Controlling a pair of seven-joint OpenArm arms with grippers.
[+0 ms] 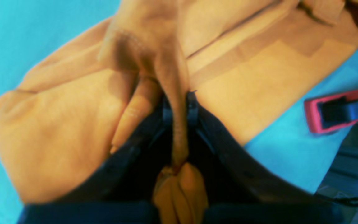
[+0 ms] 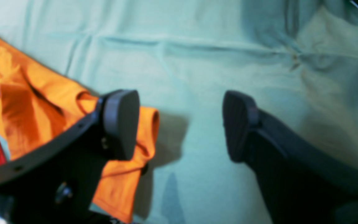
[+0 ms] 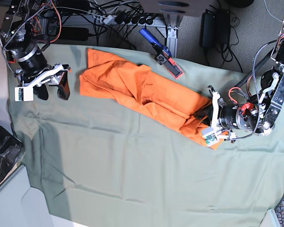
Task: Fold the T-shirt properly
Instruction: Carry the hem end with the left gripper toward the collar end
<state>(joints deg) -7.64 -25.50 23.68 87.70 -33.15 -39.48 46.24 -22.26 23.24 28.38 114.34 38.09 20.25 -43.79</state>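
So the left gripper [image 1: 179,107] is clamped tight on a bunched ridge of the T-shirt [image 3: 142,92], with a wad of fabric pushed back between its jaws. The rest of the shirt stretches away from that gripper as a long, half-folded strip across the green cloth [image 3: 132,170]. The right gripper [image 2: 179,124] is spread wide with nothing in it, one finger [image 2: 120,121] just over the shirt's far edge.

My worry is that the pinch grabs several layers at once, so pulling could drag the whole strip sideways or twist it instead of folding. The red-and-blue clamp [image 3: 163,53] beside the shirt could snag it too.
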